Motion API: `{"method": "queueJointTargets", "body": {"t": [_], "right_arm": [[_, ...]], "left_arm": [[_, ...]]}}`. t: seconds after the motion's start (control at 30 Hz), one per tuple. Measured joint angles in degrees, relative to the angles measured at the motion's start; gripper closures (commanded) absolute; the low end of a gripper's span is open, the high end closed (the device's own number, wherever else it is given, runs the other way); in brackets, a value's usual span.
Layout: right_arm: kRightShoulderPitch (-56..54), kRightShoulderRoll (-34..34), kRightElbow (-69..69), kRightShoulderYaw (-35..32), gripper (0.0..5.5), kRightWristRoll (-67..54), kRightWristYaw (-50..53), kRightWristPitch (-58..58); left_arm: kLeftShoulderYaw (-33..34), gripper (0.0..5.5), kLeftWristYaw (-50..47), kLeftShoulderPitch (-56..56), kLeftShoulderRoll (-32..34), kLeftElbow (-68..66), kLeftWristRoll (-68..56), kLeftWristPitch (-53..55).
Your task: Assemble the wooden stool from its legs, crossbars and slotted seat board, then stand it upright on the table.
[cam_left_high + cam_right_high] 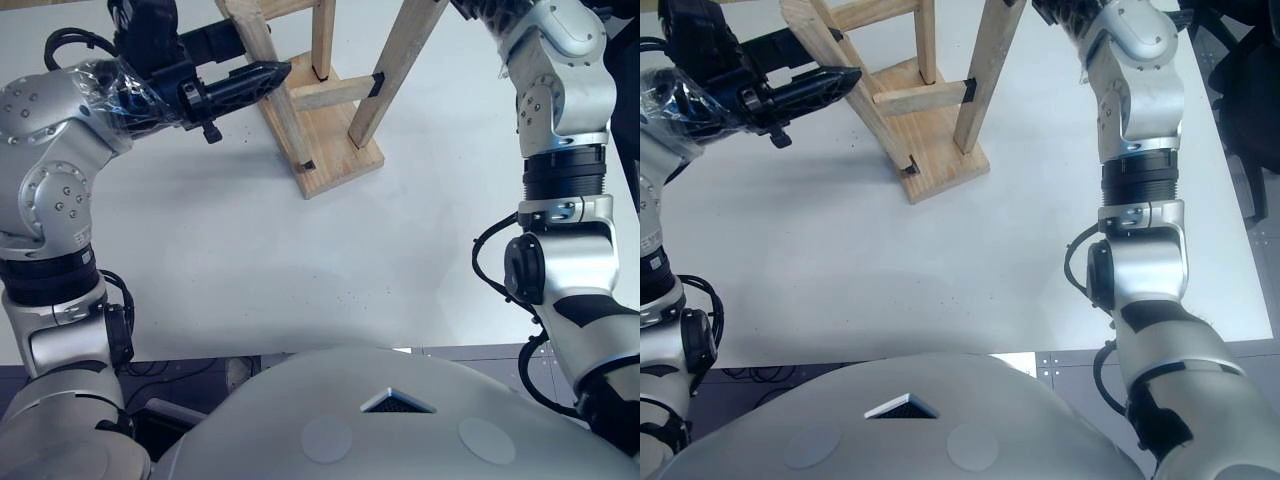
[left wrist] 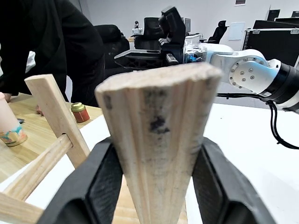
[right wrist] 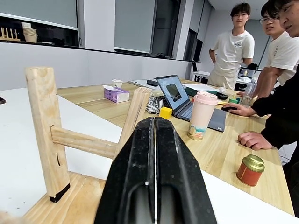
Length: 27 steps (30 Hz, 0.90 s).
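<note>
Stool legs (image 1: 398, 75) cut off at top; one partly hides left end effector (image 1: 266, 72) finger.

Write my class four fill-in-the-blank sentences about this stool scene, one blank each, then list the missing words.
1. The stool stands upside down, its seat board flat on the white ____.
2. The left wrist view's gripper is clamped on a stool ____.
3. The right wrist view's gripper is ____ and holds nothing.
4. On the desk behind, a pink cup stands beside an open ____.

Missing words: table; leg; shut; laptop
</note>
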<state>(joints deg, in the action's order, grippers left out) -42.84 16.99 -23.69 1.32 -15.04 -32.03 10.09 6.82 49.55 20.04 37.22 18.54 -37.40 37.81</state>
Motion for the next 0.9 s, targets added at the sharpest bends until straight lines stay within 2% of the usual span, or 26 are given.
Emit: {"method": "queueJointTargets", "body": {"t": [0.4, 0.9], "right_arm": [[0.2, 1.9, 1.2, 2.1, 5.50, 0.6, -2.2, 1.3], [1.1, 1.9, 4.6, 2.6, 5.50, 1.6, -1.3, 3.2]], "left_arm": [[-4.6, 3.49, 4.5, -6.1, -1.3, -6.2, 7.0, -14.5], [-9.3, 3.49, 3.9, -4.2, 3.2, -7.6, 9.7, -18.4]]}}
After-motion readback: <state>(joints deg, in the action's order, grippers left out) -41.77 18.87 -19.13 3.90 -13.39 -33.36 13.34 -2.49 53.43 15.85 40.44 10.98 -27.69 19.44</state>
